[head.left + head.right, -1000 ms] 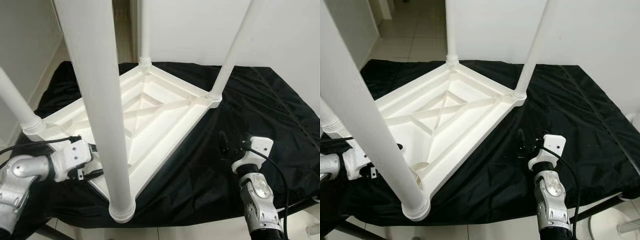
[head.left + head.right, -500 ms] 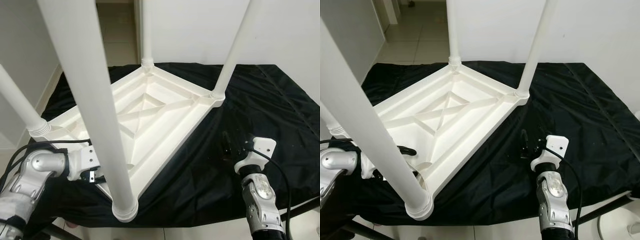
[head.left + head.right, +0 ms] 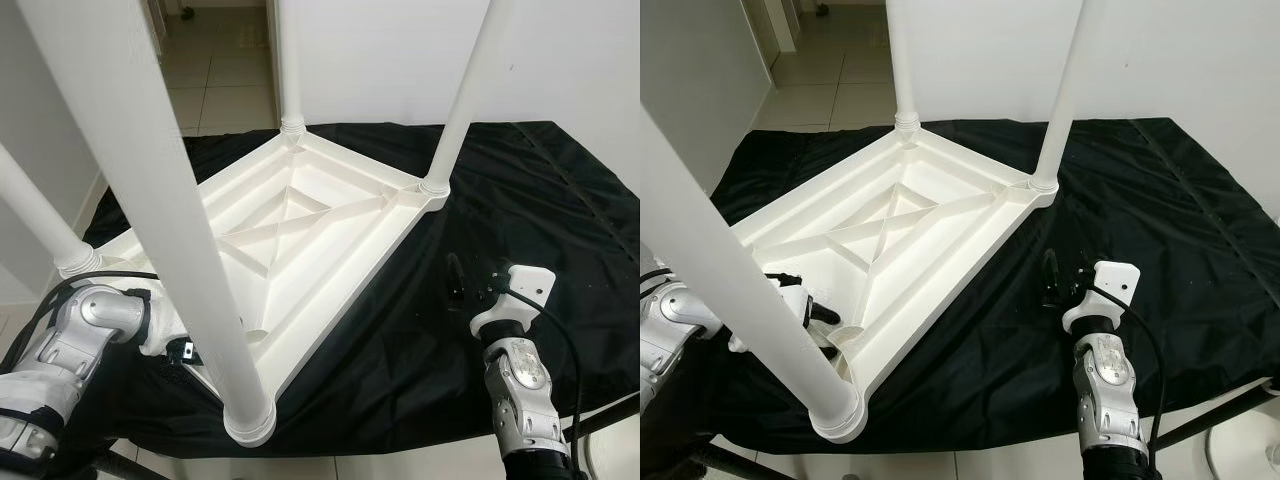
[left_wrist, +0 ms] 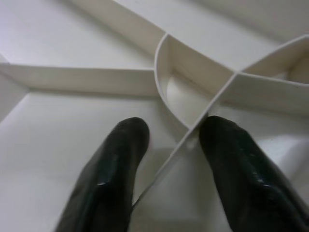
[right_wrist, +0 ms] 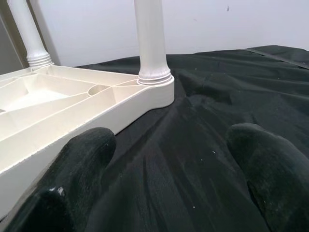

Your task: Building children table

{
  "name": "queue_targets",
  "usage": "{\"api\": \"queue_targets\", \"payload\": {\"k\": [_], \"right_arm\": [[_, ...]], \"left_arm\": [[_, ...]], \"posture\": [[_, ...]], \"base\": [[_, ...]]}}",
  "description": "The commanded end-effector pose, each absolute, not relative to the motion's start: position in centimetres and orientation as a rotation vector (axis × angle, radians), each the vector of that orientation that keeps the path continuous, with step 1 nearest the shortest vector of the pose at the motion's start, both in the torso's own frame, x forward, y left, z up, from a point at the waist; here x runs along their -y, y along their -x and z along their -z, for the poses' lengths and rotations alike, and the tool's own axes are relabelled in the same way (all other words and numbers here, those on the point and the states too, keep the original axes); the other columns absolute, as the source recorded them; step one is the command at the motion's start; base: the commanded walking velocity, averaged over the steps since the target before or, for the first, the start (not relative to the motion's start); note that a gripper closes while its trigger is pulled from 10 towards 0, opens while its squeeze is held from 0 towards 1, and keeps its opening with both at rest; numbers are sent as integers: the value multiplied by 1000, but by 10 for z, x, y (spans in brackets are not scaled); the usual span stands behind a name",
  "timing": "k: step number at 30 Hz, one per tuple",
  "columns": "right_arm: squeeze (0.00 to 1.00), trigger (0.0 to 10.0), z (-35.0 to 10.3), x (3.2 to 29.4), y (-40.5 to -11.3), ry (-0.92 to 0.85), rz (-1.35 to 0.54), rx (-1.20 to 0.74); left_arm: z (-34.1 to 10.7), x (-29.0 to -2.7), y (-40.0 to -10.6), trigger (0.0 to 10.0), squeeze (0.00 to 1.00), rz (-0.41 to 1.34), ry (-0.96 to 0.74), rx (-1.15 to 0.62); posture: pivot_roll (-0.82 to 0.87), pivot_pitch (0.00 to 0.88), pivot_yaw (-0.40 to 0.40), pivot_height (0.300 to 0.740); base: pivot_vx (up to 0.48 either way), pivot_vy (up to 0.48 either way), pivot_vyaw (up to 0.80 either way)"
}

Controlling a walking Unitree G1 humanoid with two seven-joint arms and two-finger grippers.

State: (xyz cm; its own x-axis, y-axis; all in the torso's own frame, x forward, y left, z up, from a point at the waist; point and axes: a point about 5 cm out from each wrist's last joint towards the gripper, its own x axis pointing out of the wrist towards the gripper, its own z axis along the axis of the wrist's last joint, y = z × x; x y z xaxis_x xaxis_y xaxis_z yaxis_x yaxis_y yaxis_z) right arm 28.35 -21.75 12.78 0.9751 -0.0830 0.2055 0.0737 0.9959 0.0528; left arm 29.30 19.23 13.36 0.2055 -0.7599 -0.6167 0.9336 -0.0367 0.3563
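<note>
A white plastic children's table lies upside down on a black cloth, its legs pointing up. The nearest leg rises close in front of me. My left gripper reaches over the table's near-left rim beside that leg. In the left wrist view its fingers stand open astride a thin rib next to a curved pocket. My right gripper rests open low over the cloth, right of the table and apart from it, facing the far-right leg.
The cloth covers the whole work surface, and its front edge hangs just before me. A white wall stands close behind the table. Tiled floor runs off at the back left.
The camera has shifted. My left gripper, already over the near-left rim, has edged a little further into the table's underside. The right gripper has barely moved.
</note>
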Motion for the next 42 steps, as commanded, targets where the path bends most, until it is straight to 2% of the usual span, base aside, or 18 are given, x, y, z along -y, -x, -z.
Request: {"api": "queue_targets", "payload": {"k": [1,2,16,22,28,29,30,31,32,33,34,41,42], "right_arm": [[0,10000,-127,218,-284,-42,89,207],[0,10000,-127,218,-284,-42,90,209],[0,10000,-128,220,-286,-49,108,219],[0,10000,-129,219,-289,-55,119,219],[0,10000,-128,219,-290,-56,134,213],[0,10000,-128,220,-290,-56,139,209],[0,10000,-128,220,-290,-56,139,209],[0,10000,-127,220,-289,-57,144,201],[0,10000,-126,221,-289,-54,152,195],[0,10000,-126,221,-289,-54,152,195],[0,10000,-124,227,-287,-48,181,186],[0,10000,-124,229,-285,-44,191,186],[0,10000,-124,228,-285,-44,191,187]], "left_arm": [[-133,-191,-296,784,0,1375,-811,-270],[-132,-191,-296,0,0,1378,-807,-269],[-131,-168,-304,0,0,1287,-709,-170],[-136,-139,-314,0,0,1206,-664,-70],[-137,-131,-319,0,0,1166,-663,-45],[-138,-129,-321,2078,0,1152,-664,-42],[-138,-129,-321,2078,0,1152,-664,-42],[-138,-128,-322,7137,0,1139,-669,-36],[-139,-128,-324,9059,0,1126,-671,-33],[-139,-128,-324,9059,0,1126,-671,-33],[-143,-131,-330,10000,0,1074,-667,-29],[-145,-135,-339,10000,0,978,-639,-58],[-145,-135,-340,10000,298,973,-615,-68]], "posture": [[-19,26,59,740],[-18,25,60,740],[-17,26,61,740],[-20,28,55,740],[-20,29,55,740],[-20,29,55,740],[-20,29,55,740],[-20,29,55,740],[-20,29,55,740],[-20,29,55,740],[-28,33,51,740],[-30,34,51,740],[-30,35,49,740]], "base": [[0,0,0],[0,0,0],[0,0,0],[0,0,0],[0,0,0],[0,0,0],[0,0,0],[0,0,0],[0,0,0],[0,0,0],[0,0,0],[0,0,0],[0,0,0]]}}
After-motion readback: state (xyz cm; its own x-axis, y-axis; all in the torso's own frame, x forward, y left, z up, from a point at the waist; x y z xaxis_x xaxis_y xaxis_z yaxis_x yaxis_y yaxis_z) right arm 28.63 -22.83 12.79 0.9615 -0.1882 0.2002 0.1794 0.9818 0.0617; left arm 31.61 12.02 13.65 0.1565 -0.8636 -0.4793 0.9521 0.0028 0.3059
